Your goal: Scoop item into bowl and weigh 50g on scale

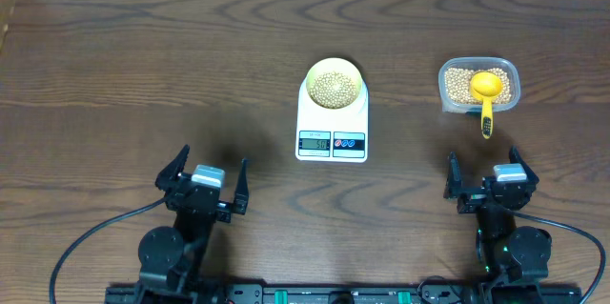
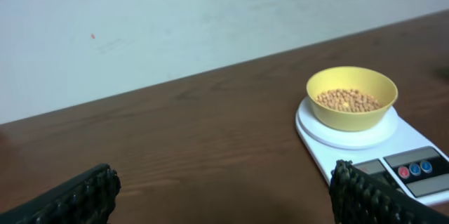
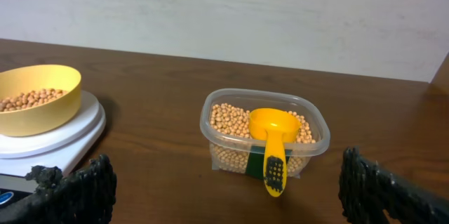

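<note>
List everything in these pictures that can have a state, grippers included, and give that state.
bowl: on the scale, partly filled with beans.
scale: switched on, display lit, digits too small to read.
tub: lidless, holding beans.
scoop: empty, lying in the tub, handle over the rim, unheld.
left gripper: open, empty.
right gripper: open, empty.

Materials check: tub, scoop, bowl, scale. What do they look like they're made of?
Tub: thin clear plastic, glossy; beans show through its wall.
Scoop: yellow moulded plastic, smooth; black ribbed patch on the handle, maybe rubber.
Bowl: opaque yellow, satin; plastic or glazed ceramic, unclear.
Scale: white glossy plastic, likely; smooth rounded edges.
</note>
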Controlling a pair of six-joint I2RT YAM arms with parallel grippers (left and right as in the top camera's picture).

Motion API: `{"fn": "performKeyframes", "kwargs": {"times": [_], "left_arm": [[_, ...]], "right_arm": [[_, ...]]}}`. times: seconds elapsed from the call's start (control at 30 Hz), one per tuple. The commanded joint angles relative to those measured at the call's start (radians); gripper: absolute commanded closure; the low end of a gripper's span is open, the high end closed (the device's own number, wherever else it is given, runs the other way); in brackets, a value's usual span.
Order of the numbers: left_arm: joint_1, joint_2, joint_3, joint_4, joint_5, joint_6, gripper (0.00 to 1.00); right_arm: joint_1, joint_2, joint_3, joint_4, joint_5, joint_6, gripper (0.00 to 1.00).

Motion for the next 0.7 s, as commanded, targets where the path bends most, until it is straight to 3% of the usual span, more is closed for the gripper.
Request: {"fn": "performKeyframes", "kwargs": {"times": [0.0,0.33,0.67], "left_arm": [[0.019,-0.06,-0.034,0.009,-0.02,-0.013,0.03],[0.031,-0.068,-0.118,0.021,-0.038,-0.012,0.03],[0.063,-0.068,-0.235,0.146,-0.031,-0.017,0.02]], "right_arm": [[0.004,-0.007,-0.002,-0.002,-0.003,-0.013,0.01],[0.004,-0.007,-0.002,-0.002,-0.003,-0.013,0.01],[0.004,-0.007,-0.002,-0.002,-0.003,-0.013,0.01]]}}
